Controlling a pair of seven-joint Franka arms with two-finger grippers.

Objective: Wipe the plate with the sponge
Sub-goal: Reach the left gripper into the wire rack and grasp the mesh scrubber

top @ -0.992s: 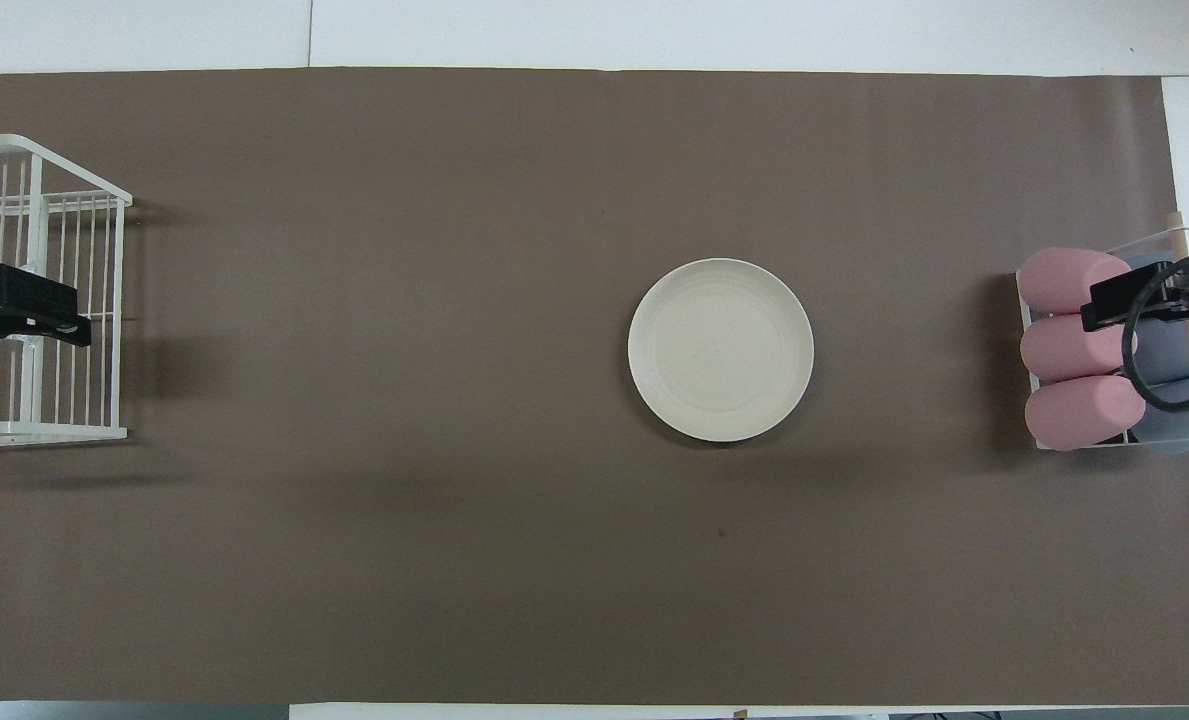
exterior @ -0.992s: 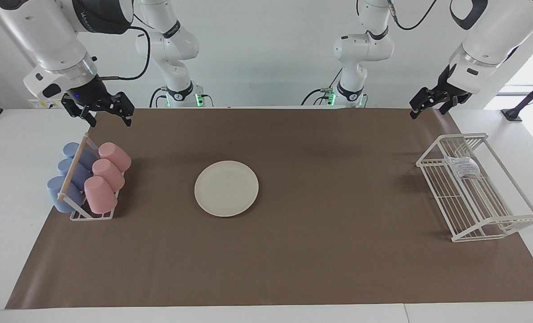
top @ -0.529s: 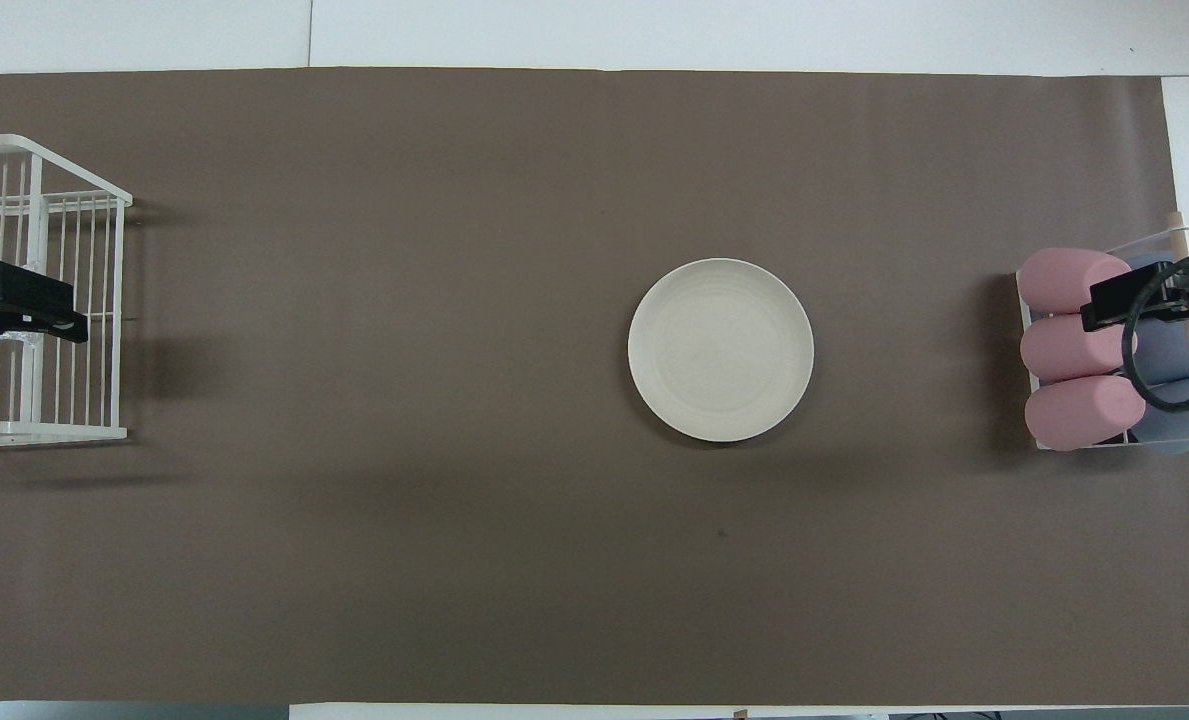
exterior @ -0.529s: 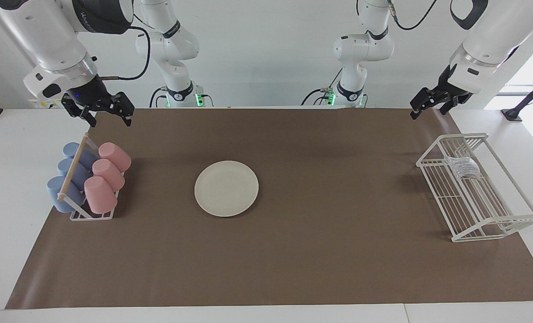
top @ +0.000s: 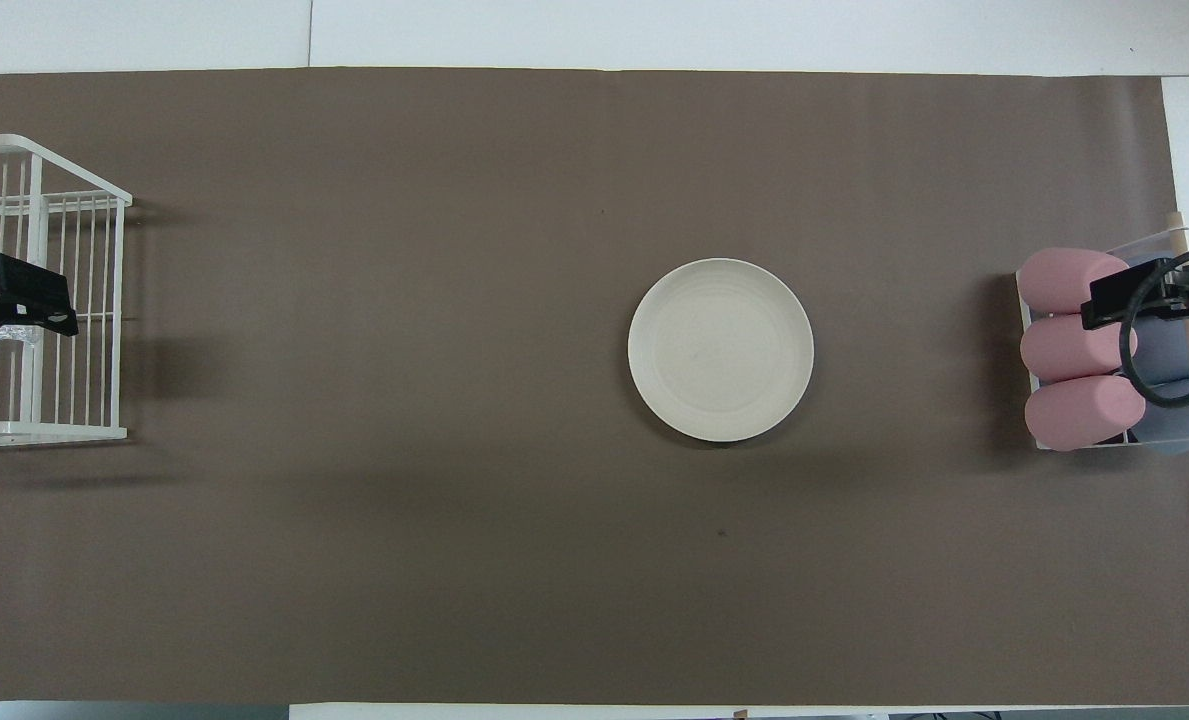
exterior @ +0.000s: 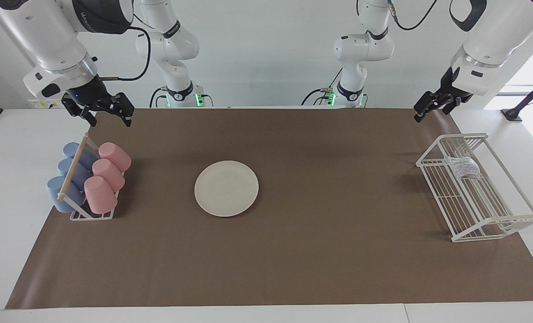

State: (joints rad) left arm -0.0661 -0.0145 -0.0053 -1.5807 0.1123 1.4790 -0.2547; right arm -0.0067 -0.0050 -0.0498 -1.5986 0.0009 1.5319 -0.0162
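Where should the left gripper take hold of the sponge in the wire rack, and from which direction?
Probably from straight above: the sponge lies inside the white wire rack, whose side rails block a sideways approach. Pinch its raised, crumpled middle; the left gripper is already raised near that end.

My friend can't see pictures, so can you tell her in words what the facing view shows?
A round cream plate lies bare in the middle of a brown mat, with no sponge on it yet. The silvery sponge sits in a white wire rack at the left arm's end, and the left end effector hangs above it. The right end effector waits, open, above a rack of pink and blue cups.
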